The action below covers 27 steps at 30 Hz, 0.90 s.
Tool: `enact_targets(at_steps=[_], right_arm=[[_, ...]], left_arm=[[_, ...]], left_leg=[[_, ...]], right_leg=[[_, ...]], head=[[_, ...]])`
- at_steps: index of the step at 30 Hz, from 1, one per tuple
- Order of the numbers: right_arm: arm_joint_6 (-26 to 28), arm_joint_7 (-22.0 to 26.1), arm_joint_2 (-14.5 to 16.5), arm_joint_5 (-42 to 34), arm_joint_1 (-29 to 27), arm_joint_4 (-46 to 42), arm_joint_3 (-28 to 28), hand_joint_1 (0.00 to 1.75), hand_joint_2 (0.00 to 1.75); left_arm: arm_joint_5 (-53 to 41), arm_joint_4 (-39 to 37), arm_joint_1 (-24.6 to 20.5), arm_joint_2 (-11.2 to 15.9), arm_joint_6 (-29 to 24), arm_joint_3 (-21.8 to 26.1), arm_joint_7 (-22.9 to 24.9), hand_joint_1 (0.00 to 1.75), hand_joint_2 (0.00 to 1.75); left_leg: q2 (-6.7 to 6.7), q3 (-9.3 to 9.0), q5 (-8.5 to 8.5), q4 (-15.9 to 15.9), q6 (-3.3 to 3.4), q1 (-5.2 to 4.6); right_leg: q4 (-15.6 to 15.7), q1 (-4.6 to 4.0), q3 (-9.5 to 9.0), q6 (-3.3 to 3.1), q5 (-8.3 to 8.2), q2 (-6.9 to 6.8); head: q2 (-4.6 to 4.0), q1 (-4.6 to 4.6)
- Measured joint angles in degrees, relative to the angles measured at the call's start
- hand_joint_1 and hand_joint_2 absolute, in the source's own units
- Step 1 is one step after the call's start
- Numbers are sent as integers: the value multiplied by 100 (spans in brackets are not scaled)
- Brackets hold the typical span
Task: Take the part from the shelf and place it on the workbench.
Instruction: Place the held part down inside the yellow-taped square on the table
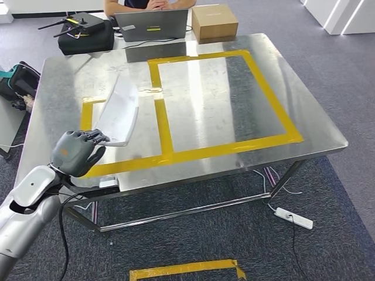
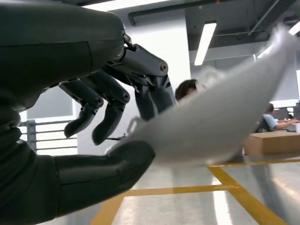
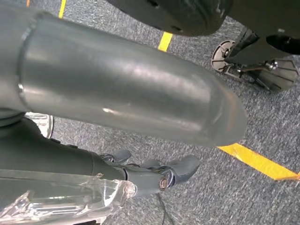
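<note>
Part: curved white plastic part (image 1: 120, 110), lifted above the left side of the steel workbench (image 1: 309, 111), over a yellow tape rectangle (image 1: 163, 126).
Left hand (image 1: 77, 151): thumb (image 2: 106, 171) and fingers (image 2: 109, 101) pinch the part's near end.
Right hand (image 3: 155, 173): hangs over grey carpet (image 3: 268, 136), fingers extended, nothing in them.
Far edge: seated person with laptop (image 1: 152, 24), cardboard box (image 1: 214, 22).
</note>
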State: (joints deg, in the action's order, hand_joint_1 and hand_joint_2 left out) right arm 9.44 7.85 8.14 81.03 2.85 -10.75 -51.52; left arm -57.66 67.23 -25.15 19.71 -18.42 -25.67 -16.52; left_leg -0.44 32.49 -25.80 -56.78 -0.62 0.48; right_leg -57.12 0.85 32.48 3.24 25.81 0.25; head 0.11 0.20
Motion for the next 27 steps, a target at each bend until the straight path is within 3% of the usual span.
enact_targets(at_steps=[3,23,27], right_arm=[[-17,3,14,-29,-6,1,0,0,0],[-21,45,33,-116,-23,2,0,0,0],[-16,50,68,-134,-27,2,0,0,0]], left_arm=[[-18,-179,-55,-26,-118,22,119,0,0],[-36,-487,-53,-49,-276,227,302,0,0],[52,-486,-10,-16,-314,370,345,0,0]], left_leg=[[0,0,0,0,0,0],[0,2,-3,-4,4,-5],[15,-77,97,142,144,-8]], right_leg=[[0,0,-1,0,0,0],[7,3,-5,3,-2,-2],[38,31,-6,119,-3,1]], head=[[0,1],[0,1],[0,4]])
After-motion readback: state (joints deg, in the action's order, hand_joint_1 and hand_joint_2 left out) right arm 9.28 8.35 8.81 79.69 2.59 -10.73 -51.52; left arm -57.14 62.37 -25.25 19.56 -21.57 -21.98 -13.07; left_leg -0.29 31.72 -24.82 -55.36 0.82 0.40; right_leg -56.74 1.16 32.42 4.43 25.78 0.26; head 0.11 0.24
